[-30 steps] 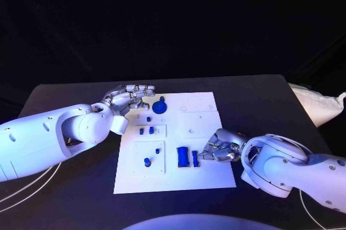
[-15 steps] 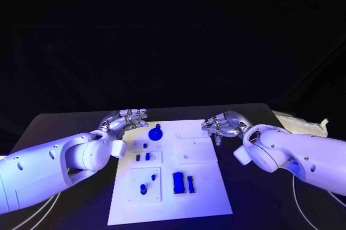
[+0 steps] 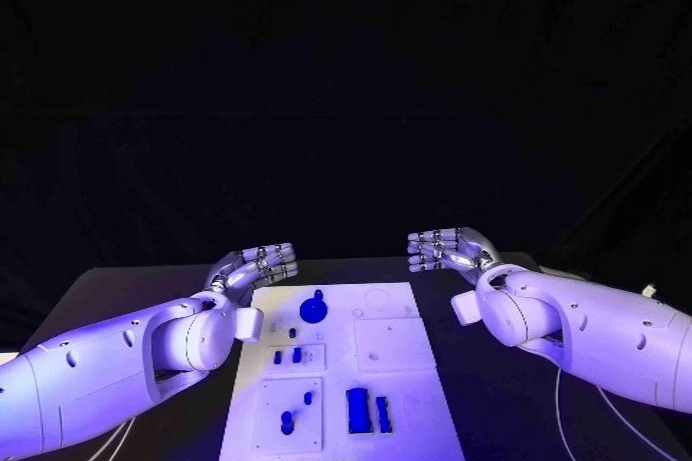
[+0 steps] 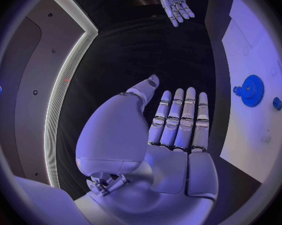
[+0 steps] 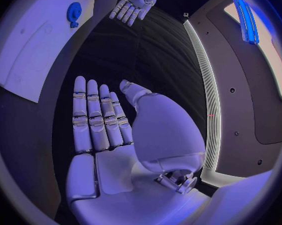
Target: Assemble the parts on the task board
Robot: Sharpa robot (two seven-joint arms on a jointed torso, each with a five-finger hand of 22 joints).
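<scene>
Both robot hands, left (image 3: 255, 264) and right (image 3: 447, 250), are hovering empty w/ fingers extended, mid-frame above the white task board (image 3: 392, 351). Blue gear (image 3: 313, 306) is sitting at upper centre of board; rectangular blocks (image 3: 366, 409) are lying lower centre. Parts are likely light, rigid, smooth plastic; gear is probably best gripped by its toothed rim.

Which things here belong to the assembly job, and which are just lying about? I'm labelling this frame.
Job:
task board
blue gear
two blue bars
small blue pegs
left hand, open
right hand, open

Lying about:
black table
white cloth at its right edge
</scene>
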